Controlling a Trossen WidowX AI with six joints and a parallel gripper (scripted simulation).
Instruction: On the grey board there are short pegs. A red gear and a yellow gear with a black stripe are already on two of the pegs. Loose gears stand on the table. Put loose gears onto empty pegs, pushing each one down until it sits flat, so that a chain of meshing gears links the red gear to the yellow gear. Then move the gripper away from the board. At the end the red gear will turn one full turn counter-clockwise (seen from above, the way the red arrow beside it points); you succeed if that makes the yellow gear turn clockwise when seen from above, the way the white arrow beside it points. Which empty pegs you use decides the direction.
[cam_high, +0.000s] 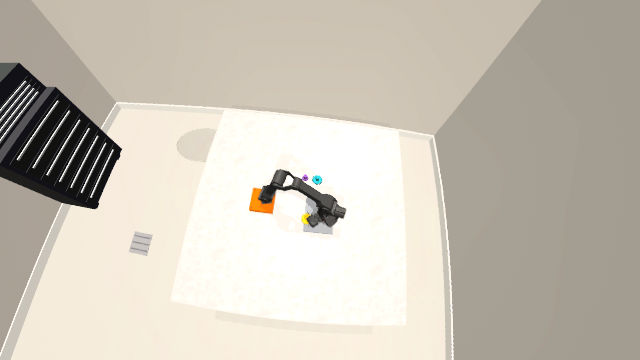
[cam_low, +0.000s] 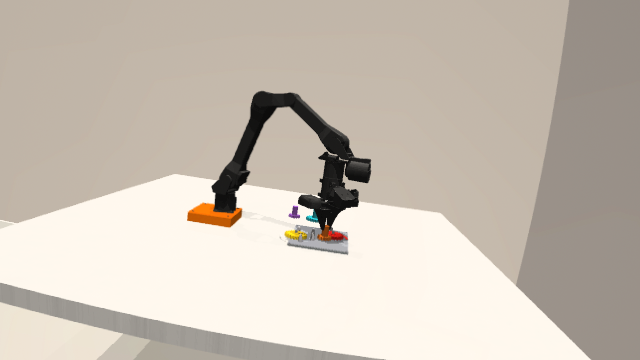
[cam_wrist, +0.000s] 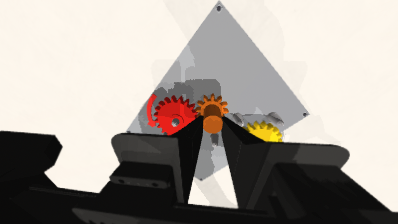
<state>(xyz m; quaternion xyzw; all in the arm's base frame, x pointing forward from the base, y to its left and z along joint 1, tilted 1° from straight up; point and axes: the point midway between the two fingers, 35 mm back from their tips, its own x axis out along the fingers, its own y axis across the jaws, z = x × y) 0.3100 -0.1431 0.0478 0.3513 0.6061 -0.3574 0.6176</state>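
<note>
One orange gear (cam_low: 325, 236) (cam_wrist: 212, 106) pinched by its stem in gripper (cam_low: 326, 227) (cam_wrist: 212, 120), fingers nearly closed. Held upright over grey board (cam_high: 318, 230) (cam_low: 317, 249) (cam_wrist: 235, 60), right beside red gear (cam_low: 336, 235) (cam_wrist: 172, 116); seating unclear. Yellow gear (cam_high: 305, 219) (cam_low: 295, 234) (cam_wrist: 264, 133) on board, apart from orange. Purple (cam_high: 305, 178) (cam_low: 294, 213) and cyan gears (cam_high: 317, 180) (cam_low: 312, 218) on table (cam_high: 250, 270) (cam_low: 200, 280).

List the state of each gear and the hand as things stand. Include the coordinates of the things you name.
Black two-fingered hand (cam_low: 326, 229) (cam_wrist: 212, 120): shut on orange gear
Orange toothed gear (cam_low: 325, 236) (cam_wrist: 212, 107): gripped, beside red gear; seating unclear
Red toothed gear (cam_low: 336, 235) (cam_wrist: 172, 114): on board
Yellow toothed gear (cam_high: 305, 219) (cam_low: 295, 234) (cam_wrist: 264, 132): on board
Cyan gear (cam_high: 317, 180) (cam_low: 312, 218): loose
Purple gear (cam_high: 305, 178) (cam_low: 294, 215): loose
</note>
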